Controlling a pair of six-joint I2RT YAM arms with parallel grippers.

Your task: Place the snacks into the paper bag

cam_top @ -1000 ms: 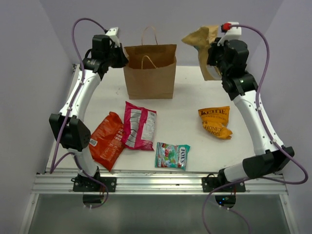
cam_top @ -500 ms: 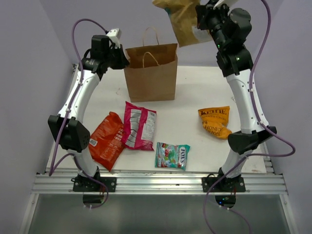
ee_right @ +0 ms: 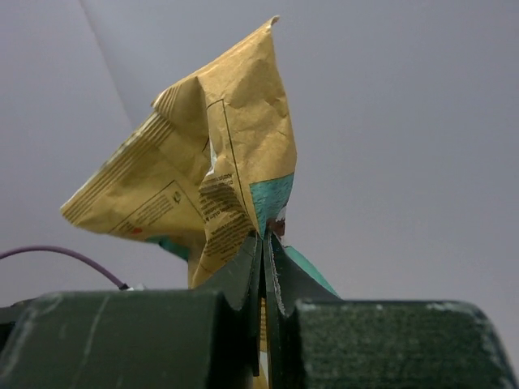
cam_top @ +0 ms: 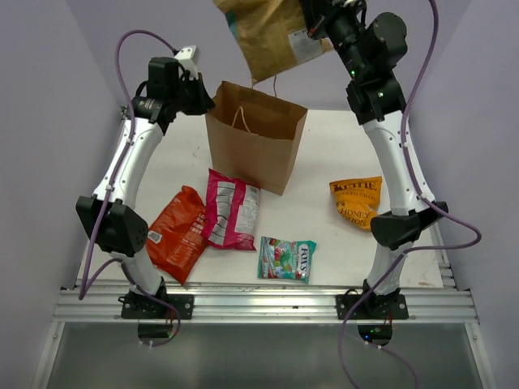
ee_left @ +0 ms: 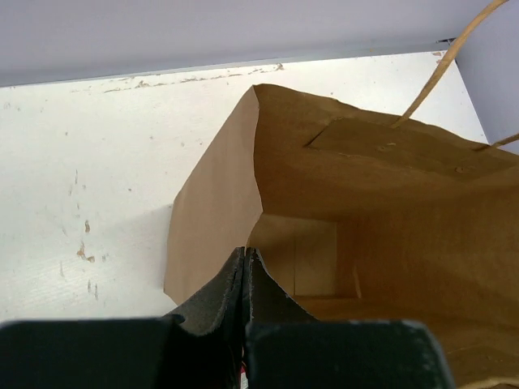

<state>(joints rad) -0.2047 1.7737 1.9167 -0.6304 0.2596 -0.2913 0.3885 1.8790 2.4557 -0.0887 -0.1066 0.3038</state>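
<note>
The brown paper bag (cam_top: 255,142) stands tilted at the back of the table, mouth open. My left gripper (cam_top: 201,96) is shut on its left rim; the left wrist view looks into the bag's bare inside (ee_left: 389,211) past the closed gripper (ee_left: 245,258). My right gripper (cam_top: 312,24) is shut on the tan kraft pouch (cam_top: 263,36), held high above the bag's mouth; in the right wrist view the crumpled pouch (ee_right: 203,162) sticks up from the gripper (ee_right: 266,239). On the table lie the red-orange bag (cam_top: 176,235), magenta bag (cam_top: 231,209), teal candy packet (cam_top: 286,259) and orange-yellow bag (cam_top: 357,203).
The white table (cam_top: 324,154) ends in a metal rail at the near edge, where both arm bases are bolted. Purple walls close in the back and sides. The right arm reaches up steeply past the orange-yellow bag.
The right arm has lifted the tan pouch up and to the left, from beside the bag to above its mouth. The paper bag has tipped and its bottom has shifted nearer, held by the left gripper.
</note>
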